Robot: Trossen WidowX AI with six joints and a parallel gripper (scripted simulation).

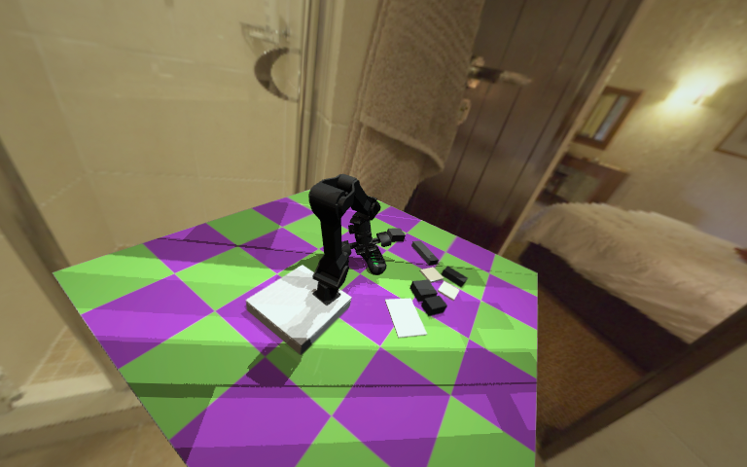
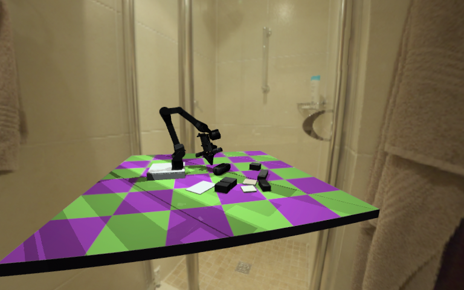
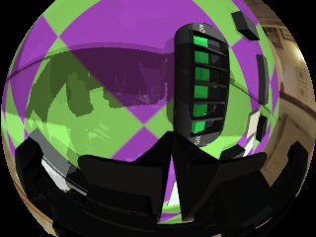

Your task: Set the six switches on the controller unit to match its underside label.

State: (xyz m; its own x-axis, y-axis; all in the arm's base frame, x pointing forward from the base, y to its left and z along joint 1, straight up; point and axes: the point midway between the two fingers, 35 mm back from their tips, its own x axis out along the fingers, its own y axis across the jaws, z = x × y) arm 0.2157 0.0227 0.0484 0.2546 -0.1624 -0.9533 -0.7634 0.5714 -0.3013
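Dark grey plastic, by the look of it, makes up the rounded body of the controller unit, which lies switches-up on the bench. In the top view it is at the middle of the frame, just right of the arm's base; in the wrist view it runs lengthwise down the upper right. Six rocker switches show green along its top, though which end of each is pressed cannot be told with certainty.

The unit will probably handle as a light, stiff block, its rounded edges a little slippery. To turn it for the label, the best hold is likely across the long side walls, low down, clear of the rockers; a grip over the top could flip a setting.

The gripper has its fingertips pressed together with nothing pinched, apart from the unit and near it. That closed tip would suit poking a rocker; lifting would call for spreading first.

Right of the unit in the top view lie dark blocks, a long grey bar and a white sheet. The arm stands on a white slab at centre left.

Green and purple checks cover the bench. Behind it, in the top view, a beige towel hangs at upper centre, a dark wooden door beside it, and a bed fills the right.
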